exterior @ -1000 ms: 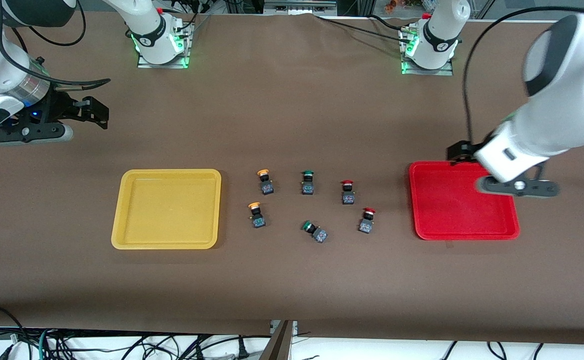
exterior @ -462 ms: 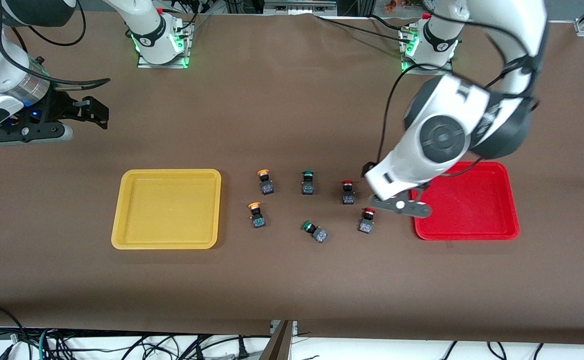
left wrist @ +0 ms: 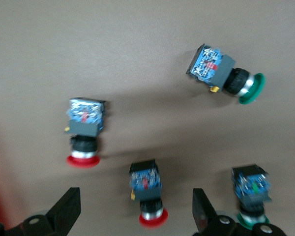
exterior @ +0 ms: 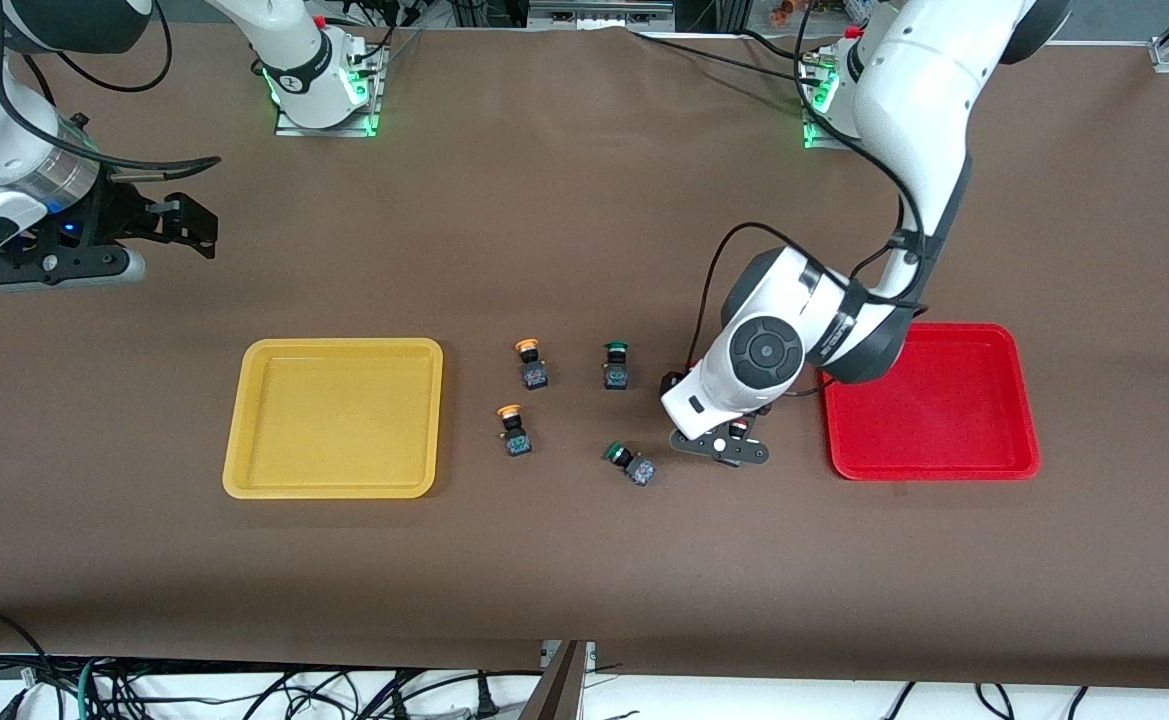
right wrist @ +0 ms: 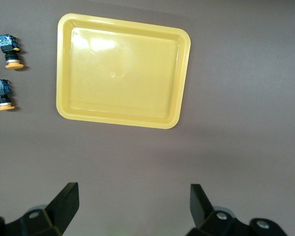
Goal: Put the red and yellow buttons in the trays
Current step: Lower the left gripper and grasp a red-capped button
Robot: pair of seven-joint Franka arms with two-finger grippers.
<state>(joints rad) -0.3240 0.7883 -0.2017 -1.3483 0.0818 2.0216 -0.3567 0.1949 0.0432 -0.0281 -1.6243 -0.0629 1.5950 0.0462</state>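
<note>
My left gripper [exterior: 719, 447] is open, low over the two red buttons beside the red tray [exterior: 944, 400]. In the front view only a bit of one red button [exterior: 741, 428] shows under the hand. In the left wrist view one red button [left wrist: 147, 189] lies between my open fingers [left wrist: 69, 209], and the second red button [left wrist: 83, 130] lies beside it. Two yellow buttons [exterior: 531, 363] [exterior: 514, 430] stand near the yellow tray [exterior: 334, 345]. My right gripper [exterior: 79, 262] is open and empty, and waits over the table at the right arm's end.
Two green-capped switches [exterior: 616, 365] [exterior: 630, 463] lie between the yellow and red buttons; both show in the left wrist view [left wrist: 226, 73] [left wrist: 253, 189]. The right wrist view shows the yellow tray [right wrist: 123, 118] and both yellow buttons [right wrist: 10, 49] [right wrist: 1, 93]. Both trays hold nothing.
My left arm has swung from over the red tray toward the middle of the table and come down over the two red buttons. The right arm has not moved.
</note>
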